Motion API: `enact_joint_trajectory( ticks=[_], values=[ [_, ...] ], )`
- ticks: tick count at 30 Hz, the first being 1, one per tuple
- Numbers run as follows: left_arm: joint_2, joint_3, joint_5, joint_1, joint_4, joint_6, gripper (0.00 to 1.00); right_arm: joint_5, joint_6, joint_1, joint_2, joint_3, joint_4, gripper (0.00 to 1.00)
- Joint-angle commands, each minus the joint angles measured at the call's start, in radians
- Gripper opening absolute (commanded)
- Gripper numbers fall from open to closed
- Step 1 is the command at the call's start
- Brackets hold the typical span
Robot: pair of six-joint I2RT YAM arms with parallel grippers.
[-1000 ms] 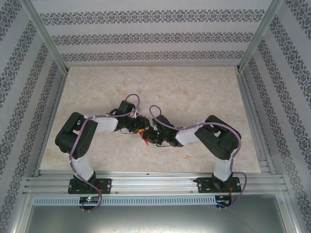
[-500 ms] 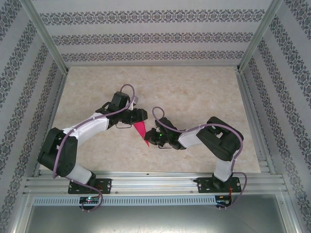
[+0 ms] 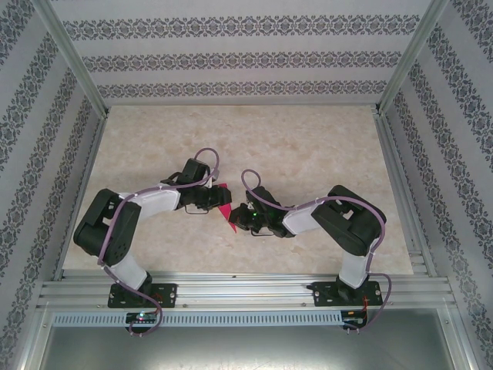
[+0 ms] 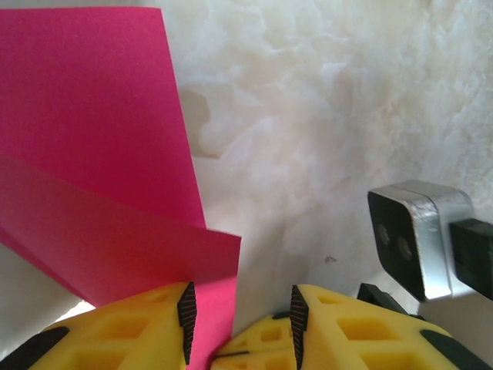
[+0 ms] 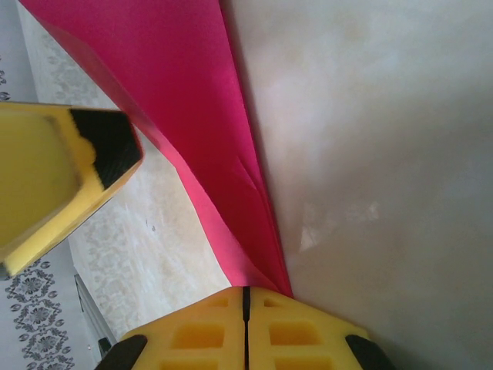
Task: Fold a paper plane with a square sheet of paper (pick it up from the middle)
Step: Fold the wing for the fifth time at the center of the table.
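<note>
Paper, pink, folded: the pink paper [image 3: 226, 211] lies in several layers, with one long crease running its length. Its narrow end is caught in the right gripper [image 5: 246, 296]. The right gripper's yellow fingers meet flat with no gap, clamped on the paper. In the right wrist view the paper runs away from the right gripper, widening as it goes, one flap standing loose off the rest.

The left gripper [image 4: 240, 308] sits just beside the right gripper, on its left in the top view, and faces it across the paper. Its jaws stand apart. The paper's lower edge passes between the black pads [image 4: 187, 308], close against one and with bare space to the other, so nothing is squeezed. Cannot tell whether the paper touches that near pad.

In the top view a pointed corner of the paper pokes out on the near side of the right gripper. The marbled tabletop [image 3: 308, 146] lies beneath the right gripper. Cannot tell whether that corner rests on it.
</note>
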Motion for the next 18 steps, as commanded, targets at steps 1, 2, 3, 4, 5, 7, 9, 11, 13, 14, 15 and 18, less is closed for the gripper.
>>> enact_joint_trajectory(
  ticks=[1, 2, 3, 4, 5, 7, 9, 11, 13, 14, 15, 18],
  values=[
    [0.049, 0.023, -0.013, 0.021, 0.061, 0.002, 0.41, -0.014, -0.008, 0.008, 0.032, -0.020, -0.162, 0.06],
    [0.063, 0.030, -0.013, 0.025, 0.063, 0.004, 0.41, -0.015, -0.008, 0.008, 0.031, -0.019, -0.168, 0.05],
    [0.077, 0.034, -0.015, 0.030, 0.063, 0.005, 0.41, -0.016, -0.011, 0.009, 0.032, -0.017, -0.174, 0.05],
    [0.093, 0.037, -0.017, 0.034, 0.067, 0.004, 0.41, -0.017, -0.016, 0.010, 0.030, -0.015, -0.183, 0.05],
    [0.106, 0.036, -0.016, 0.040, 0.076, 0.002, 0.41, -0.015, -0.022, 0.011, 0.028, -0.011, -0.199, 0.04],
    [0.129, 0.040, -0.004, 0.052, 0.082, 0.002, 0.41, -0.012, -0.037, 0.013, 0.022, 0.000, -0.235, 0.03],
    [0.138, 0.042, 0.001, 0.063, 0.082, 0.004, 0.41, -0.008, -0.055, 0.016, 0.015, 0.013, -0.279, 0.03],
    [0.139, 0.045, 0.009, 0.076, 0.079, 0.005, 0.41, 0.008, -0.078, 0.017, 0.009, 0.030, -0.347, 0.01],
    [0.138, 0.057, 0.012, 0.085, 0.062, 0.016, 0.41, 0.017, -0.100, 0.019, 0.007, 0.052, -0.407, 0.00],
    [0.139, 0.063, 0.015, 0.089, 0.053, 0.022, 0.41, 0.021, -0.111, 0.021, 0.006, 0.057, -0.426, 0.00],
    [0.141, 0.069, 0.018, 0.094, 0.049, 0.027, 0.41, 0.025, -0.117, 0.022, 0.004, 0.061, -0.443, 0.00],
    [0.155, 0.096, 0.033, 0.111, 0.027, 0.047, 0.41, 0.039, -0.134, 0.023, 0.005, 0.071, -0.501, 0.00]
  ],
)
